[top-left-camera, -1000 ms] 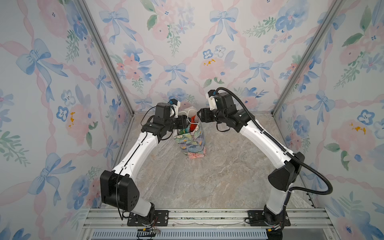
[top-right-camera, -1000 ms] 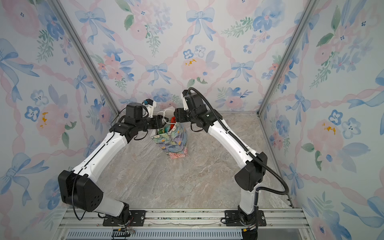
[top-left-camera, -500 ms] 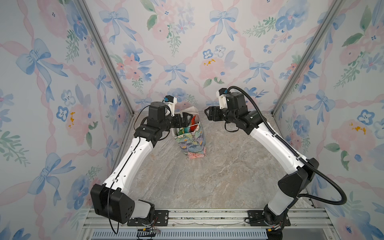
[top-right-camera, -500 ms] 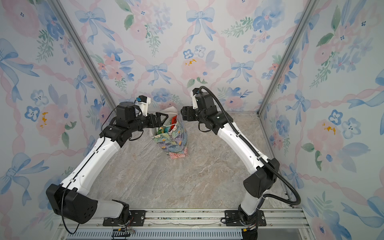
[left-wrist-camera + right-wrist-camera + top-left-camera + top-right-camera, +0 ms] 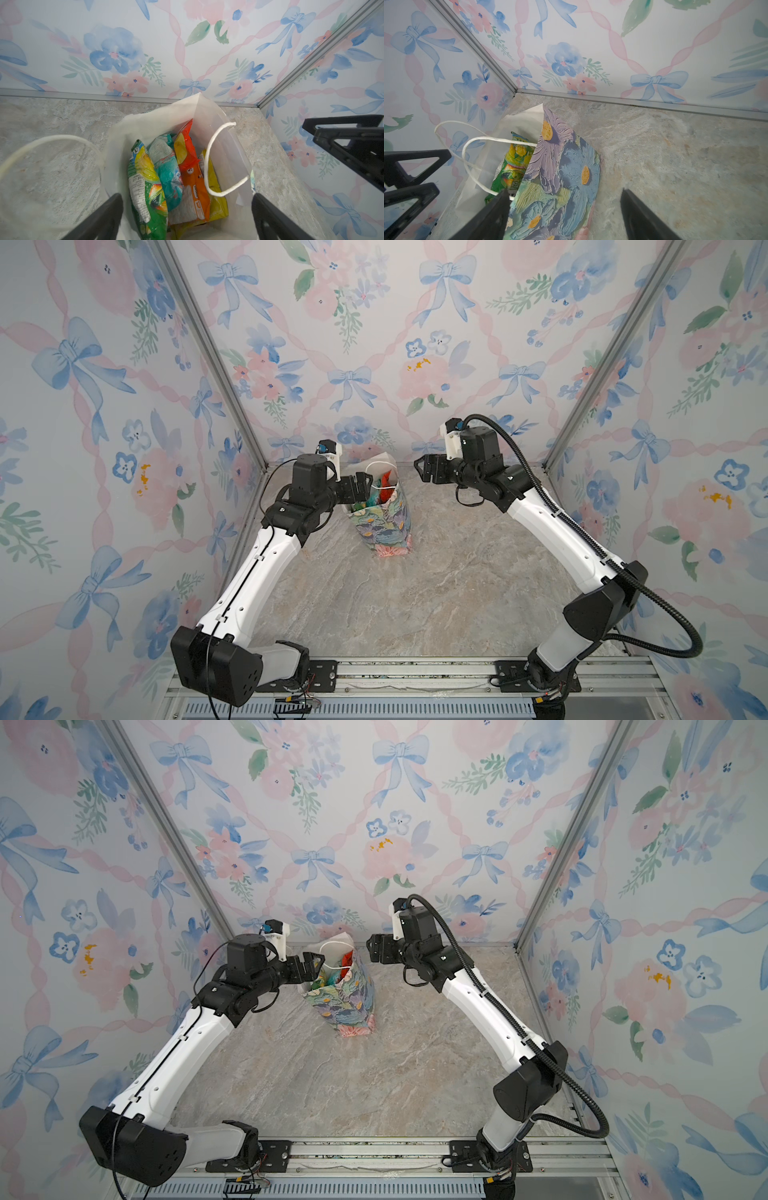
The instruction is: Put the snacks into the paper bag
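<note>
We are looking down on a marbled counter (image 5: 415,605) with the paper bag (image 5: 386,526) standing upright just below the middle of the frame in both top views. The left tool (image 5: 365,489) is hovering at the bag's left rim, its jaws spread wide and carrying nothing. The right tool (image 5: 420,470) is hanging to the upper right of the bag, apart from it, its jaws likewise wide and empty. The snacks (image 5: 172,176) are sitting inside the bag.

We are judging the packing to be at or near its end, since we are finding no loose pouch on the counter. The next move is calling for both arms to draw back and up without tipping the bag or snagging a white cord handle (image 5: 206,166), which is looping across the bag's mouth.

The left wrist view is peering straight into the bag, showing green, teal, red-orange and yellow pouches standing on edge side by side. The top views are catching only slivers of colour at the mouth. The right wrist view is showing the painted flowers on the outside and one green pouch. Only the top views are taking in the whole counter.
</note>
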`<state>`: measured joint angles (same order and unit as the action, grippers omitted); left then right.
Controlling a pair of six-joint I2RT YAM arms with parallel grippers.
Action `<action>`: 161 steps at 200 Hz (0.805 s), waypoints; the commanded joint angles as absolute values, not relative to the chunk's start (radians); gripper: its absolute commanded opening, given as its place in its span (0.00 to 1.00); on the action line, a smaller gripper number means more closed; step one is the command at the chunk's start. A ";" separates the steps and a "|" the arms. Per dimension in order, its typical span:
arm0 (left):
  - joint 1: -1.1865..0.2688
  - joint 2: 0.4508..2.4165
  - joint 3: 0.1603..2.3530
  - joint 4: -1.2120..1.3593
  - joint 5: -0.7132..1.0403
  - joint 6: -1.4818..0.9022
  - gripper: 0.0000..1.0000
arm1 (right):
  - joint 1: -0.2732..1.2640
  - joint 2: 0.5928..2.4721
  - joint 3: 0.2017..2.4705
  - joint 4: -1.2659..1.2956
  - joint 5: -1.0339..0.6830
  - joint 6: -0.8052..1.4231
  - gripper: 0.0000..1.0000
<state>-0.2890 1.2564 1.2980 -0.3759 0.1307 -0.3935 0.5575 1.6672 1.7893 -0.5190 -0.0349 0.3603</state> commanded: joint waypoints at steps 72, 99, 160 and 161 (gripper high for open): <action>-0.265 0.700 0.821 0.065 -0.250 -0.239 0.98 | 0.398 1.264 1.302 -0.309 0.095 0.214 0.96; -0.227 0.620 0.530 0.262 -0.362 -0.267 0.98 | 0.326 1.110 1.041 -0.174 0.182 0.156 0.96; -0.036 0.739 0.224 0.587 -0.219 -0.221 0.98 | 0.213 0.950 0.548 0.205 0.315 0.017 0.97; -0.036 0.745 0.224 0.590 -0.219 -0.216 0.98 | 0.211 0.951 0.542 0.211 0.317 0.016 0.96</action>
<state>-0.0666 0.6636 0.2283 0.3912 -0.2756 -0.2886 0.2420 0.9699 0.6556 -0.0158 0.2405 0.0967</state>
